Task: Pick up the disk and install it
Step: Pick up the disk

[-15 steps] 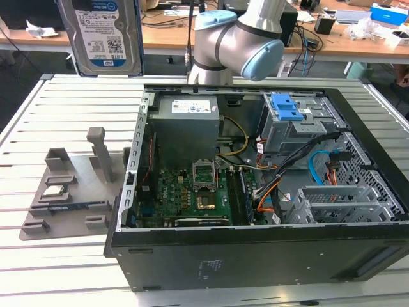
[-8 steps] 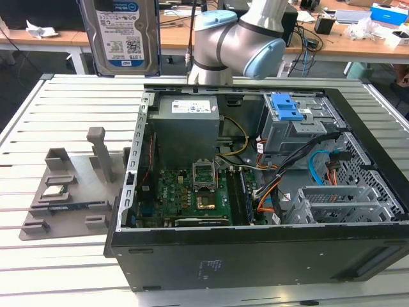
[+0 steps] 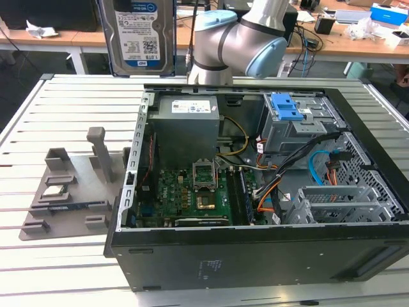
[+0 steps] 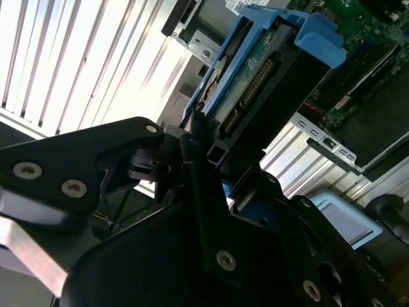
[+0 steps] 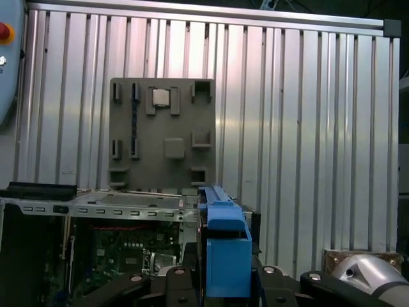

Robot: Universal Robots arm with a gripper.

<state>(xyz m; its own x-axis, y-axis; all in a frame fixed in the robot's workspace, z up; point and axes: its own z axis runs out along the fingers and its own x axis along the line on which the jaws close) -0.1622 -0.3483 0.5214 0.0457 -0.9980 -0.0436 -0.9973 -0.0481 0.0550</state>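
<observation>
Exterior view: the disk (image 3: 144,32), a flat rectangular silver hard drive with a white-and-blue label and a bright blue plastic bracket on its edges, is seen upright in the air. It is placed toward the exterior view's left, above the far side of the slatted aluminium table (image 3: 64,268). It is held clear of the black open desktop computer case (image 3: 255,256). The grey-and-pale-blue robot arm (image 3: 239,38) is seen just beside it. Inside the case, a grey metal drive cage with a blue tab (image 3: 291,118) and a green motherboard (image 3: 185,192) are noted. A grey plastic fixture tray (image 3: 83,185) is laid on the table at the exterior view's left of the case.

Second wrist view: the black gripper (image 4: 195,137) is seen with its jaws pinching one end of the disk (image 4: 255,70). The connector edge of the disk is turned to the camera.

First wrist view: the blue bracket of the disk (image 5: 227,256) is flanked on both sides by the gripper (image 5: 223,284). The fixture tray (image 5: 163,131) and the case rim (image 5: 38,204) are seen beyond.
</observation>
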